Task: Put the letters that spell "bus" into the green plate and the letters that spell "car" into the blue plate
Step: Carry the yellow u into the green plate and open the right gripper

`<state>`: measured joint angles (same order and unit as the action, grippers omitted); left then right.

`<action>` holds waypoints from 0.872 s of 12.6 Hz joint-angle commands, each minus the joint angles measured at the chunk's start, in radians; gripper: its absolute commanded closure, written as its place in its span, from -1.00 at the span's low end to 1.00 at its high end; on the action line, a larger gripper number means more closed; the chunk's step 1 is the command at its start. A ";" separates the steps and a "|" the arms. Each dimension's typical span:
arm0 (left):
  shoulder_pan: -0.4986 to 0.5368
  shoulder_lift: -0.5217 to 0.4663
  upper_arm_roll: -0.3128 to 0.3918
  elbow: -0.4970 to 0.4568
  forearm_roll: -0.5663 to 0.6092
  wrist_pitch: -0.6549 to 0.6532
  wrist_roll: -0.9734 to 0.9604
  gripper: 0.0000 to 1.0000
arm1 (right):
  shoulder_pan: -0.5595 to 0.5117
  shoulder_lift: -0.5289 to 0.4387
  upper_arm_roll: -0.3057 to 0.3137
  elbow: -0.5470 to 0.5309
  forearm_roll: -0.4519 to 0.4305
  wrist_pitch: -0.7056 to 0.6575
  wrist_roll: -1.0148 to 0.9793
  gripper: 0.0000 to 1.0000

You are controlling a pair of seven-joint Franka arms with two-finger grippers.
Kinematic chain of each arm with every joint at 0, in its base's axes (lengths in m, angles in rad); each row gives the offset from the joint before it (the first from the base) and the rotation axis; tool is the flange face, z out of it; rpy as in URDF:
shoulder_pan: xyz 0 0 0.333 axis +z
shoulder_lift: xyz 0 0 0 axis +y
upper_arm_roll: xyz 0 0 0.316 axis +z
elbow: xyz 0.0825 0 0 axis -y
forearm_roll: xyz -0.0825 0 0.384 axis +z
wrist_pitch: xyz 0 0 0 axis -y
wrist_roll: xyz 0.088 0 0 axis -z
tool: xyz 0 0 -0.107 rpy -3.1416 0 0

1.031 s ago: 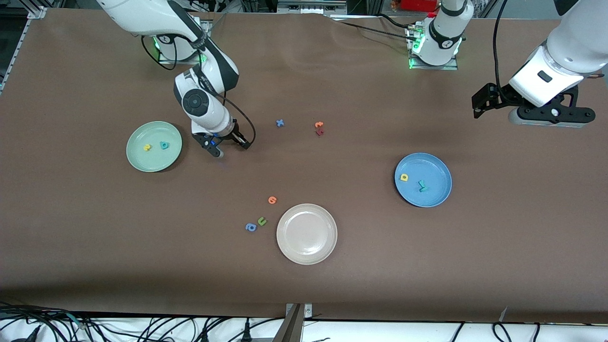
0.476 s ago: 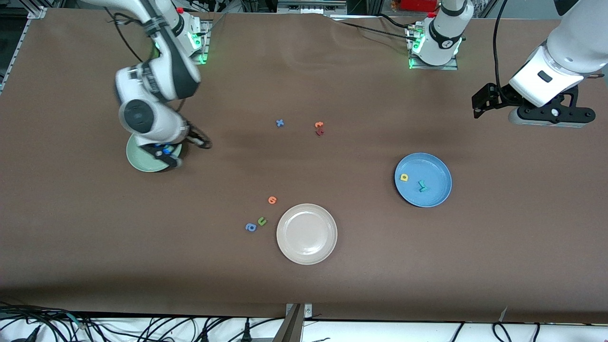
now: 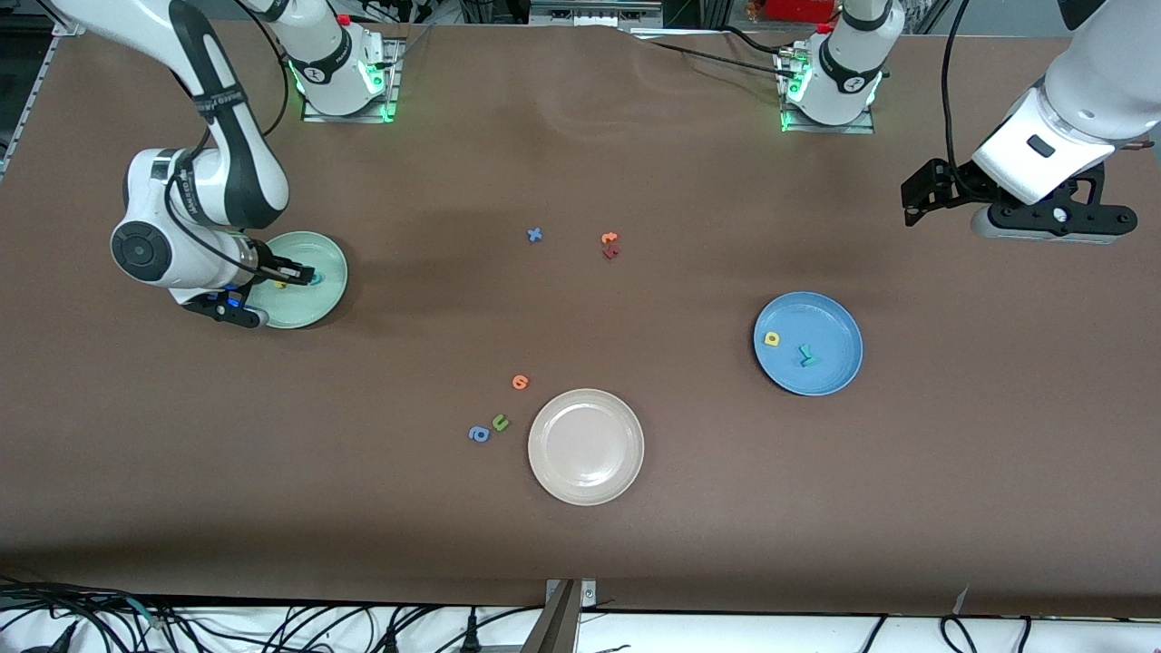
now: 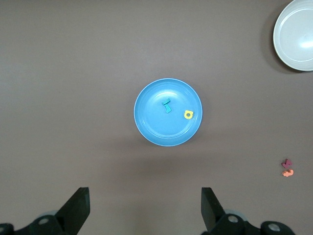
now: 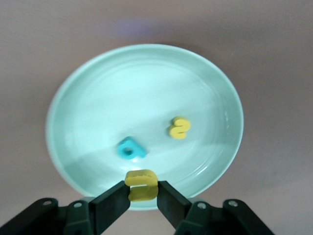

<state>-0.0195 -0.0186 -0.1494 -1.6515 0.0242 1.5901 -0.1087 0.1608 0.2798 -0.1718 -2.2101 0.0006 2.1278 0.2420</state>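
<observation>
Right gripper (image 5: pixel 142 197) is over the green plate (image 3: pixel 328 292), at the right arm's end of the tabletop. Its jaws are pinched onto the yellow u (image 5: pixel 141 185), which sits crosswise between the fingertips.

The relation I care about: the u hangs above the plate's middle, not its rim zone. In the right wrist view the teal b (image 5: pixel 130 150) and yellow s (image 5: pixel 179 128) lie in the dish, the b close to the held letter, the s well clear of both. I judge that a release near the plate's centre would keep the u from clipping the rim or landing on the b.

The front view hides the u entirely under the wrist; only the wrist camera confirms the grip. The front view does give the layout, though.

Left gripper (image 4: pixel 144 210) waits, jaws spread wide and empty, high above the tabletop. Its wrist view looks down on the blue plate (image 4: pixel 151 132), which holds the yellow a (image 4: pixel 188 114) and one teal letter (image 4: pixel 167 106). I see no third letter there, so "car" looks incomplete.
</observation>
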 commanded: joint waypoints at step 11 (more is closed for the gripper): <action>-0.004 -0.007 0.008 -0.004 -0.023 -0.010 0.023 -1.00 | 0.017 -0.123 -0.026 0.400 0.010 -0.533 -0.115 -0.99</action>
<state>-0.0195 -0.0185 -0.1494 -1.6516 0.0241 1.5898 -0.1087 0.1674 0.1709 -0.1966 -1.9799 0.0009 1.7767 0.1432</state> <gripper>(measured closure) 0.000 0.000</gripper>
